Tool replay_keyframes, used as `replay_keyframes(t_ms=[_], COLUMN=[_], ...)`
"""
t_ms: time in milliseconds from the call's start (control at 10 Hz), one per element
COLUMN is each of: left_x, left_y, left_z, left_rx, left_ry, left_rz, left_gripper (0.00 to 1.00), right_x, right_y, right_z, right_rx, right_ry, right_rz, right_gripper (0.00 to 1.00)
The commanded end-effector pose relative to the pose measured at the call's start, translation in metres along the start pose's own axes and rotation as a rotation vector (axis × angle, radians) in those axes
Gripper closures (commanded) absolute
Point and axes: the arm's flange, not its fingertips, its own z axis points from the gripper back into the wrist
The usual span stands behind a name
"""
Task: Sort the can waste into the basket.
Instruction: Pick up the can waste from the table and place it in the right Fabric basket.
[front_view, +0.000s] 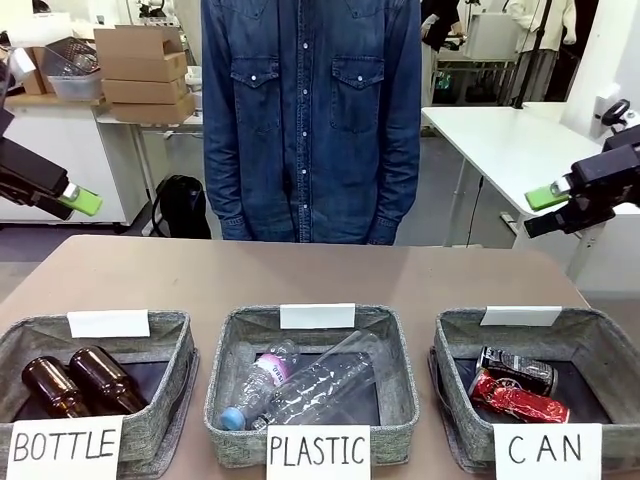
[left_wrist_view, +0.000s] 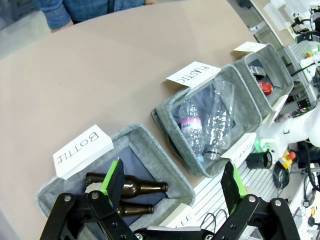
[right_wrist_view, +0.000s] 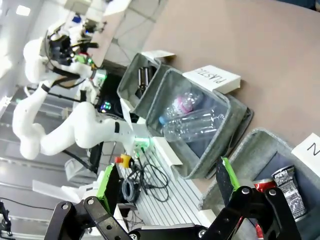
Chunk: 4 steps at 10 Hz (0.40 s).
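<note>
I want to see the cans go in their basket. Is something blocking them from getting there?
Nothing is in the way. The black can and the red can already lie inside the basket marked CAN. The left gripper and right gripper hang open, high above the table, holding nothing.

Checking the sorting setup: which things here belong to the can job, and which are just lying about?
Job:
black can
red can
CAN basket

Just lying about:
BOTTLE basket, two brown bottles
PLASTIC basket, clear plastic bottles
</note>
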Motion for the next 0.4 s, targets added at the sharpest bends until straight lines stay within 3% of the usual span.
replay_keyframes(t_ms=[0, 300], left_x=[-0.0051, -0.0051], left_y=[-0.0009, -0.0009], left_z=[-0.0041, -0.0041], left_rx=[-0.014, -0.014], left_ry=[-0.013, -0.013], left_rz=[-0.009, -0.009], left_gripper=[0.0, 0.0], right_x=[-0.002, -0.002], right_y=[-0.0015, -0.0015], right_z=[0.0039, 0.0039], right_rx=[-0.006, -0.006], right_ry=[0.005, 0.005], right_rz=[0.01, 0.01], right_gripper=[0.0, 0.0])
